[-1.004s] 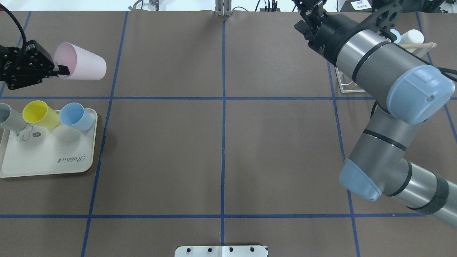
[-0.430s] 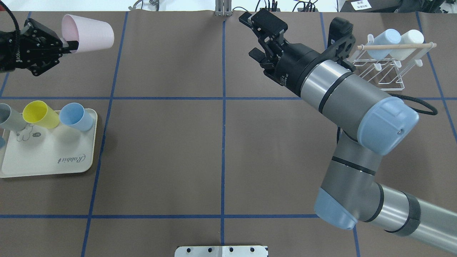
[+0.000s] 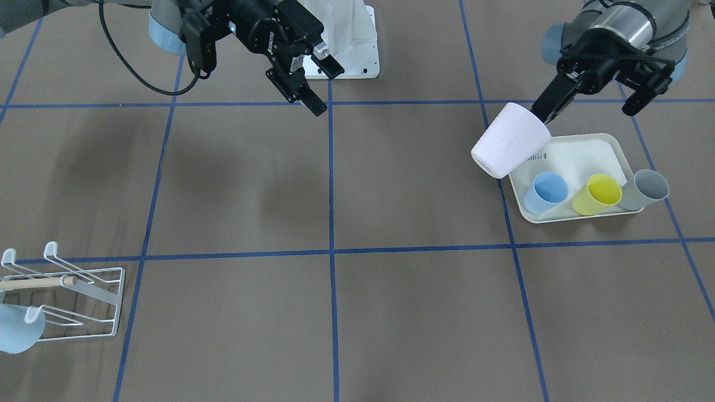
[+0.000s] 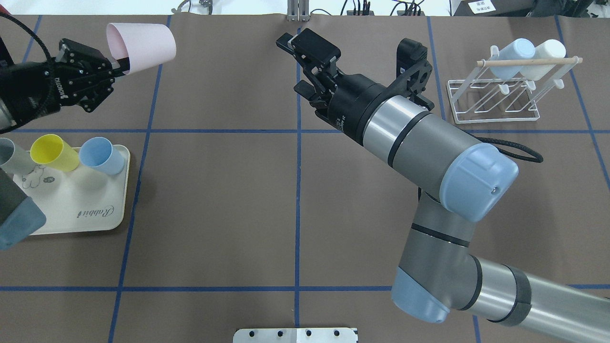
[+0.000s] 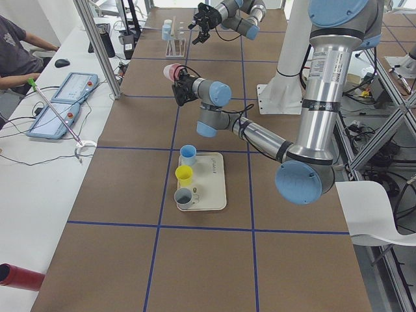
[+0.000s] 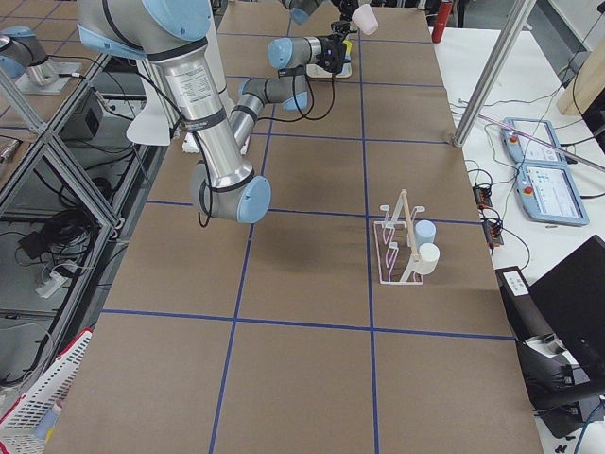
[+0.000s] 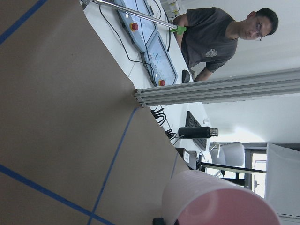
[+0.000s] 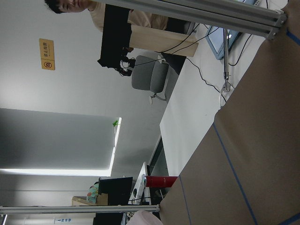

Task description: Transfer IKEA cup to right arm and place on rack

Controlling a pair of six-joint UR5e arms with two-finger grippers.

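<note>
Pink cup (image 4: 143,40) hangs upper left, tipped sideways, left tool (image 4: 120,66) pinching its rim; right tool (image 4: 296,66) top centre, fingers spread wide.

We note cream tray (image 4: 66,202), rabbit print. Three cups along one long edge of tray, mouths up: blue cup (image 4: 101,155) at one end, yellow cup (image 4: 53,152) in middle, grey cup (image 4: 13,158) at other end. Well apart from tray, person (image 5: 16,55) seated at white bench (image 5: 32,162).
</note>
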